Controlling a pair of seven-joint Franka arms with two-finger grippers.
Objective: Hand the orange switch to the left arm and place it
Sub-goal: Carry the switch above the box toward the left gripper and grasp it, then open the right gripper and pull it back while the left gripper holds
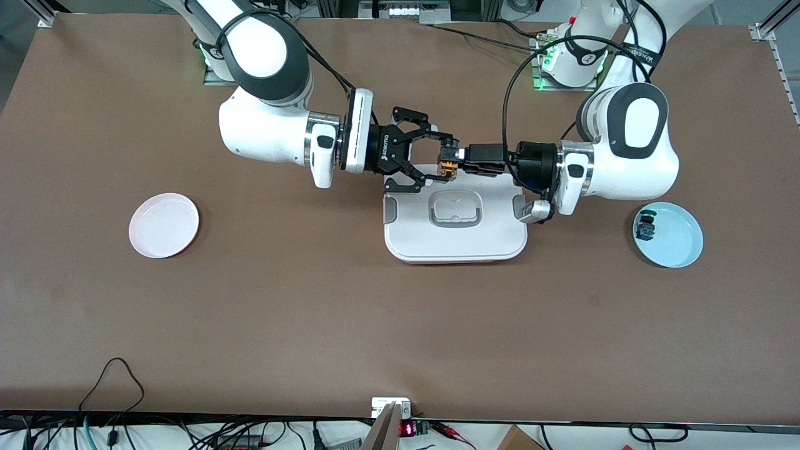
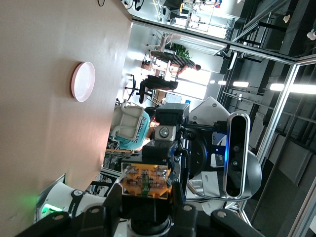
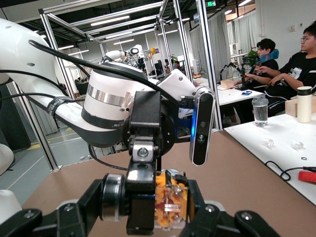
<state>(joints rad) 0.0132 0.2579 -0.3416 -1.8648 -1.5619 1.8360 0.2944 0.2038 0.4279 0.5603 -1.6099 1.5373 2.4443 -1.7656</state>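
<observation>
You have a wide brown table in a lab, with the white box sitting in the middle of it. A pink plate lies toward the right arm's end and a blue plate toward the left arm's end, with a small blue-and-green part resting in the blue one.

Both arms meet in the air above the edge of the box nearest the robots' bases. The orange switch hangs between them, over that edge of the lid. Your right gripper is pinched on the switch, and your left gripper is closing its fingers on the same part from the opposite direction. Both wrist views show the switch between dark fingers, its orange body facing each camera.

This looks like the handover point, with both hands at the part. The risk from here is pulling one arm away before the other lets go: that could twist the tiny switch out of both grips and drop it onto the lid. A weak hold by the receiving hand would do the same. Both wrists also sit high over the box, so only a retreat that descends far could strike it.
</observation>
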